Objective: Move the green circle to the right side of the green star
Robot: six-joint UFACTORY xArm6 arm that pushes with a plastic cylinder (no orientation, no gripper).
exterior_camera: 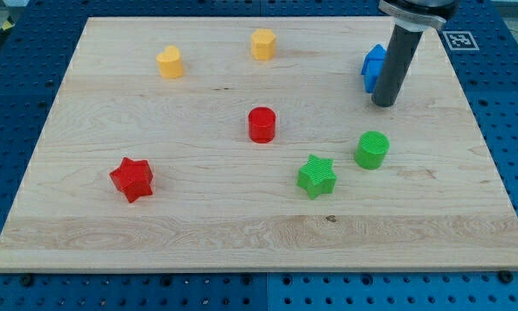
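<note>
We see wooden board (242, 233) on blue pegboard (17, 95). Our arm has no hand, grips nothing; my tip (382, 104) rests on board at 1 o'clock, touching blue block (373, 66), shape unclear. Green circle (372, 149) below tip, apart. Green star (317, 176) just beside circle, at its 8 o'clock. Red cylinder (262, 124) at centre. Red star (132, 179) at 8 o'clock. Yellow heart (170, 62), yellow block (262, 43) near 12.

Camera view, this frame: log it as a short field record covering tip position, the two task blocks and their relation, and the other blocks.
tip: my tip rests on the board, touching the blue block
green circle: below tip, apart from it
green star: lower left of circle, small gap
task state: circle already on star's right, slightly higher
other blocks: red cylinder, red star, yellow heart, yellow hexagon
</note>
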